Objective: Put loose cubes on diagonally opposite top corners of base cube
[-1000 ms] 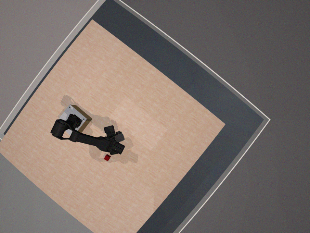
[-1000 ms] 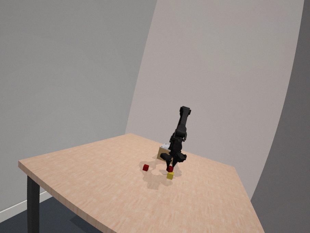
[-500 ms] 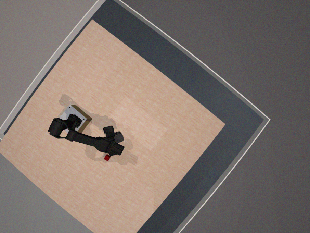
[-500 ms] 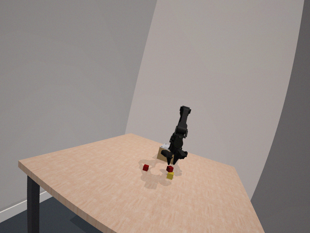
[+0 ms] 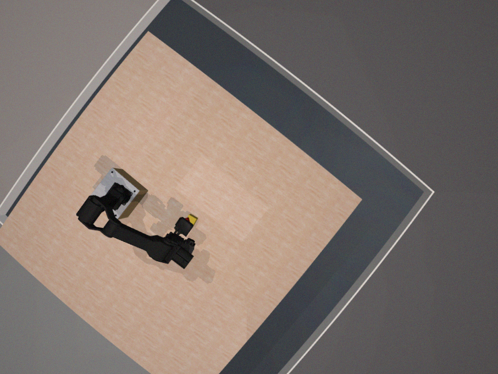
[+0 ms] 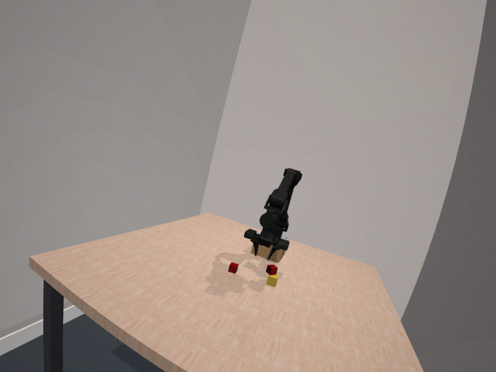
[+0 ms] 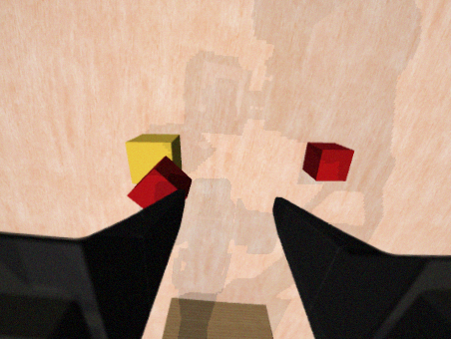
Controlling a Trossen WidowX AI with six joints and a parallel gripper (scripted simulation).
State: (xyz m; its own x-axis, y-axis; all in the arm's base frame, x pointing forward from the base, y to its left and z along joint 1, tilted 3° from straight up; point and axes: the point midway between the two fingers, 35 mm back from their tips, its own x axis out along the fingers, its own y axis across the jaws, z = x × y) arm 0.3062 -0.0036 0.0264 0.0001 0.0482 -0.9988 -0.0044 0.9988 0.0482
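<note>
The yellow base cube (image 5: 193, 219) (image 6: 272, 280) (image 7: 149, 157) stands on the table. One red cube (image 5: 187, 219) (image 6: 271, 269) (image 7: 152, 189) rests on top of it at the corner region facing the robot's base, turned relative to it and overhanging. I cannot tell whether it is level. The other red cube (image 6: 232, 267) (image 7: 333, 166) lies on the table, apart from them, and is hidden under the arm in the top view. My gripper (image 6: 262, 257) (image 7: 229, 199) is open and empty, above the table between the red cubes. Its left finger in the wrist view partly covers the capping cube.
The robot's brown base block (image 5: 130, 180) (image 6: 262, 251) (image 7: 239, 320) stands behind the gripper, at the bottom of the wrist view. The wooden table (image 5: 261, 160) (image 6: 160, 256) carries everything, and the arm's shadows fall across it.
</note>
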